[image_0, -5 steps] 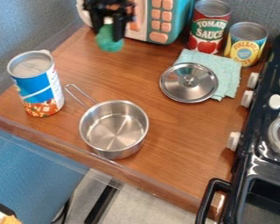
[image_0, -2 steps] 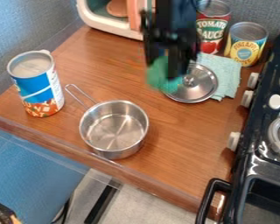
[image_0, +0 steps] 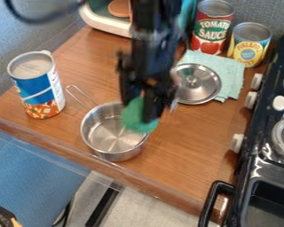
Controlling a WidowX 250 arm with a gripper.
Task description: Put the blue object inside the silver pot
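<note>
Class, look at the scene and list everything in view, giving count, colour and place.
Saucepan: one, silver, counter's front left
Green object: one, green, in the gripper, over the saucepan
Lid: one, silver, partly on the cloth
Cloth: one, pale teal, behind the lid
Cans: three; blue at left, red and yellow at back right
Toy oven: one, white and teal, back
Stove: one, black, right edge
Stove knobs: four, whitish, stove's left side
Counter: one, brown, centre
Arm: one, black, from the top edge
Gripper: one, black, over the saucepan
</note>
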